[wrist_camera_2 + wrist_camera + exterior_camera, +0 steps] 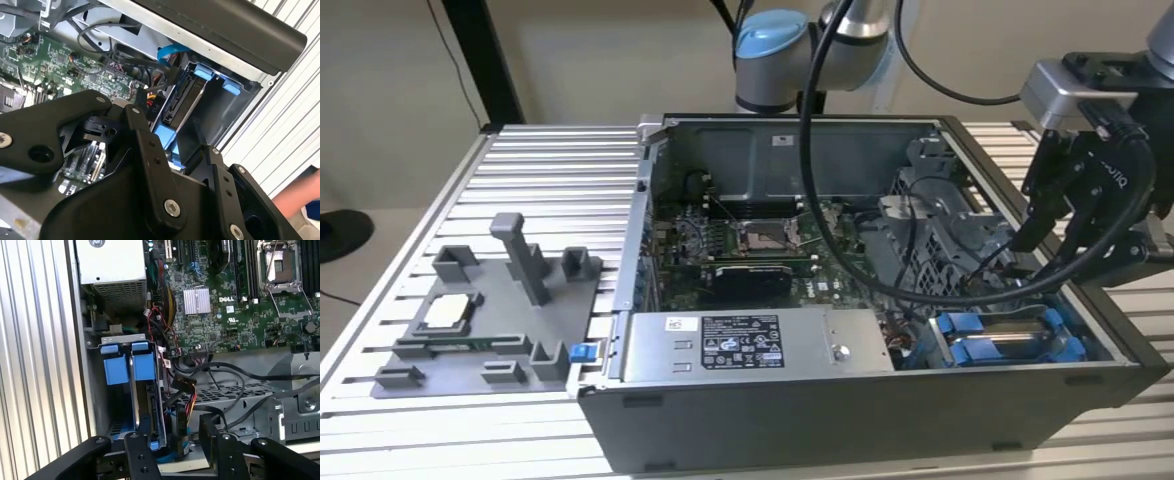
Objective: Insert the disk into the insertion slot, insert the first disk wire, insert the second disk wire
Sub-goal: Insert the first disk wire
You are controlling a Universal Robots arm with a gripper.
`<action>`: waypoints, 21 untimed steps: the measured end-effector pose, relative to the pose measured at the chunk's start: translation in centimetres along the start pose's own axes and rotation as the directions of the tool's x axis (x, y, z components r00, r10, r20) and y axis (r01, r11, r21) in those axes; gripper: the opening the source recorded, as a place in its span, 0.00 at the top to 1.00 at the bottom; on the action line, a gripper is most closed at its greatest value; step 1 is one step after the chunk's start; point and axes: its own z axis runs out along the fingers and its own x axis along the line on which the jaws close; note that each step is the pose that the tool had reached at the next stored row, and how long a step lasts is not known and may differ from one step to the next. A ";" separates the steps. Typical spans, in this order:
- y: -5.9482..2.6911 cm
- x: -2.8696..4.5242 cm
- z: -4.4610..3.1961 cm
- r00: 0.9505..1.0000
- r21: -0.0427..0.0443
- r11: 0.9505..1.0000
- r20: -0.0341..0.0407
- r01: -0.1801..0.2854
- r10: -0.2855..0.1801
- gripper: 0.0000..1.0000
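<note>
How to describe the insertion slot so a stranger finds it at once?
Look inside the open computer case. To the exterior view's right of the silver power supply box lies the insertion slot. It has bright blue tabs; the cage beside it is grey perforated metal.

The pincer hides one end of the disk.

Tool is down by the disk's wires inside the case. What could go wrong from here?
The tool hangs close beside the disk and a connector with coloured wires; a slightly off approach could bend the connector or knock the disk. Loose black cables cross the case nearby and might snag. What looks like a person's bare arm or leg shows beyond the table's edge, well away from the case.
</note>
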 end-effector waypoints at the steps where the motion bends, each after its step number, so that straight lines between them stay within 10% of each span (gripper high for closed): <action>1: -0.01 0.00 0.00 1.000 -0.004 1.000 0.000 0.000 0.000 0.00; 5: -0.17 -0.02 0.02 1.000 -0.046 0.999 0.008 -0.003 0.004 0.00; 10: -1.04 -0.11 0.26 1.000 -0.052 0.999 0.025 -0.003 0.004 0.00; 21: -1.06 -0.07 0.78 0.999 -0.067 0.997 0.024 -0.040 0.041 0.00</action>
